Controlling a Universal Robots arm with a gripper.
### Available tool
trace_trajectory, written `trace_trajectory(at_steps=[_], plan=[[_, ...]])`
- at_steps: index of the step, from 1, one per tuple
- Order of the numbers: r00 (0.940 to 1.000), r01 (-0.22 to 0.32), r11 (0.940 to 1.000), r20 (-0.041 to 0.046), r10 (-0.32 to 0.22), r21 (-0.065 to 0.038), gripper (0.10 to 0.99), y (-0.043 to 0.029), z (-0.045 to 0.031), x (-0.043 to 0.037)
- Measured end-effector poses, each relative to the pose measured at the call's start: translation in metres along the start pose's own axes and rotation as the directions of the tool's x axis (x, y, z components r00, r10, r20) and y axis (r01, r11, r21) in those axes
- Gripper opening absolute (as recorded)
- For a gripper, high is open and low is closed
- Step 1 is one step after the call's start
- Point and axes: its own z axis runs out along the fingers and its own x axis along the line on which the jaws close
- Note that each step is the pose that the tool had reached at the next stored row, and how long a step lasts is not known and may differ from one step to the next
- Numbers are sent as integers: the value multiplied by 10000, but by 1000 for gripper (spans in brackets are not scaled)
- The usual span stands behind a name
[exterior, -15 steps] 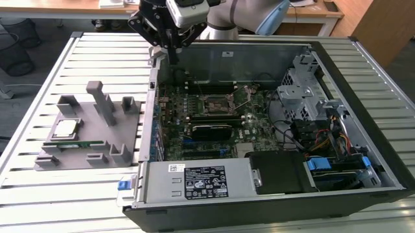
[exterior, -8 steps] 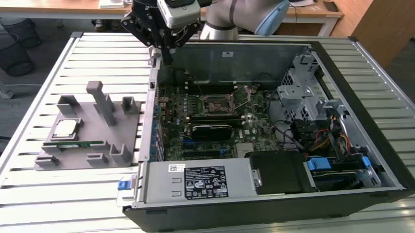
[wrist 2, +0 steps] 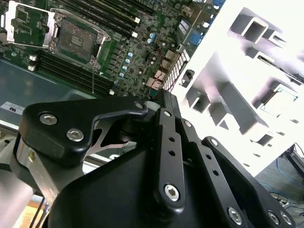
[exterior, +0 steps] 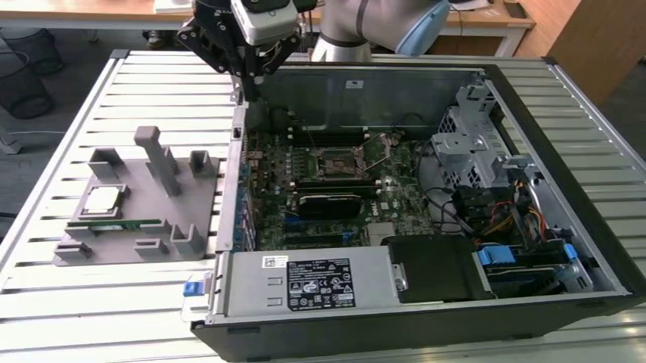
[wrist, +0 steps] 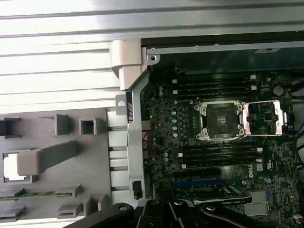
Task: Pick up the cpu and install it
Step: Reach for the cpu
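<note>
While cpu (exterior: pixel 102 200) sits on jig (exterior: pixel 131 243) | end effector (exterior: pixel 246 76) grip: nothing | first wrist view: socket (wrist: pixel 220 121) open

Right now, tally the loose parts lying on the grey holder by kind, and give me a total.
cpu: 1
green memory stick: 1
Total on the grey holder: 2
</note>
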Motion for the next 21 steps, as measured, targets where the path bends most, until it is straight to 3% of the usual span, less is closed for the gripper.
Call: trace_trajectory(at_steps=[21], plan=[[9999, -5, 10000, -116, 5, 9, 106, -21, 29, 285]])
